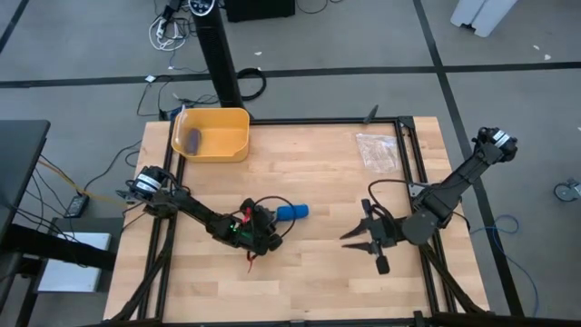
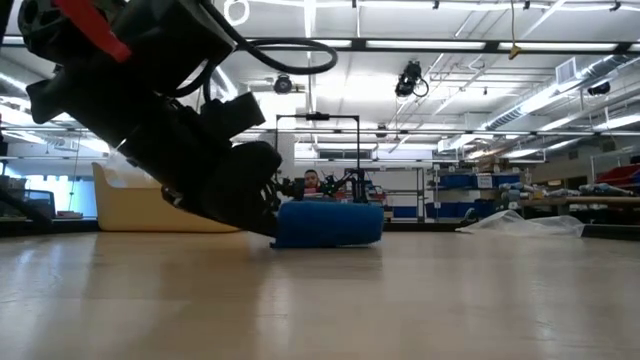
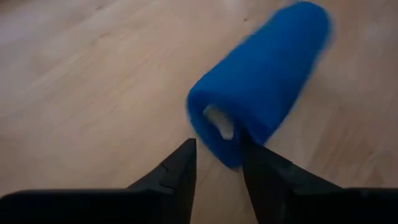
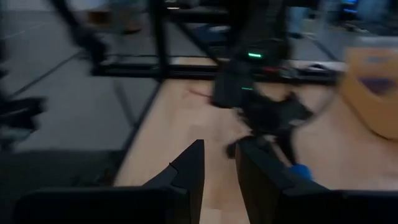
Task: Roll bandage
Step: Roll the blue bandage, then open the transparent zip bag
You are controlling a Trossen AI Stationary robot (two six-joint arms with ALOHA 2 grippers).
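Observation:
The bandage (image 1: 292, 212) is a bright blue roll lying on its side on the wooden table, near the middle. In the left wrist view its near open end (image 3: 217, 121) shows a pale core. My left gripper (image 3: 217, 143) stands low at that end, on the roll's left side, open with nothing between its fingers. It also appears as a dark mass beside the roll (image 2: 330, 222) in the low view. My right gripper (image 1: 360, 241) hangs above the table to the roll's right, open and empty. My left gripper has one fingertip (image 3: 249, 149) right against the rim of the roll's near open end (image 3: 231, 155). I cannot tell whether it touches the rim. The roll lies on the table, outside the gap between the fingers.
A yellow bin (image 1: 227, 150) stands at the far left with a dull purple-grey cylinder (image 1: 193, 139) inside. A clear plastic packet (image 1: 377, 150) lies at the far right. Black frame rails (image 1: 408, 163) run along the table's sides. Bare wood lies near the front edge.

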